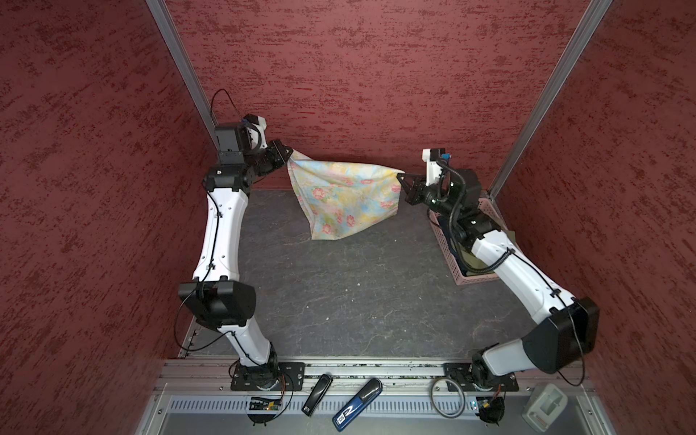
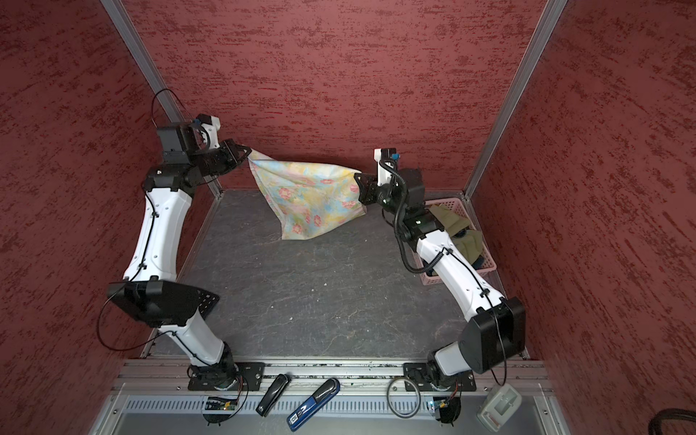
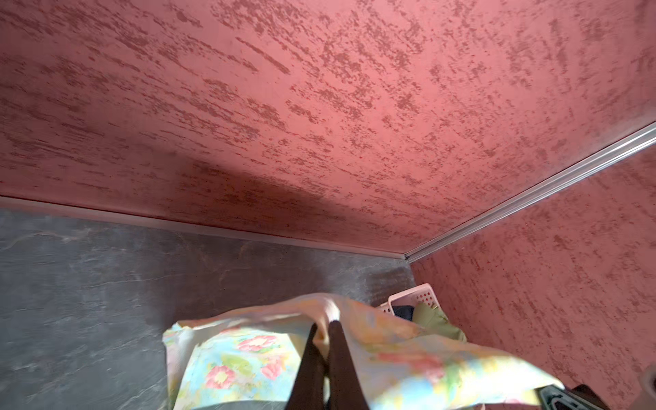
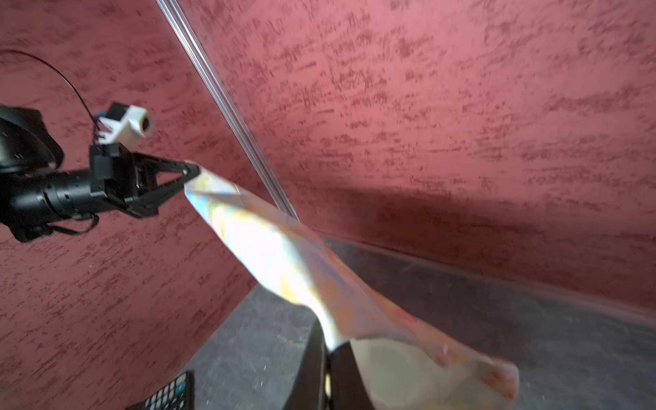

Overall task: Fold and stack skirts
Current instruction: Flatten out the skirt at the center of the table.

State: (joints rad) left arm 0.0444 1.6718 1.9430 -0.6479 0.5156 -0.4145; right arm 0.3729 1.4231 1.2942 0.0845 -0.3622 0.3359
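Aloft, we stretch the pastel floral cloth skirt [image 1: 346, 196] between the left gripper [image 1: 290, 153] and the right gripper [image 1: 400, 175], each pinching an edge, probably to flatten it for folding.

Pastel floral skirt [image 1: 339, 196], olive-green skirt [image 2: 452, 222], pink perforated basket [image 1: 446, 244], mottled red walls [image 1: 376, 75]

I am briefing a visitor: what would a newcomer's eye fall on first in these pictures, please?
The pastel floral skirt hangs stretched between the left gripper and right gripper, each shut on a corner, near the back wall. A pink basket sits by the right arm.
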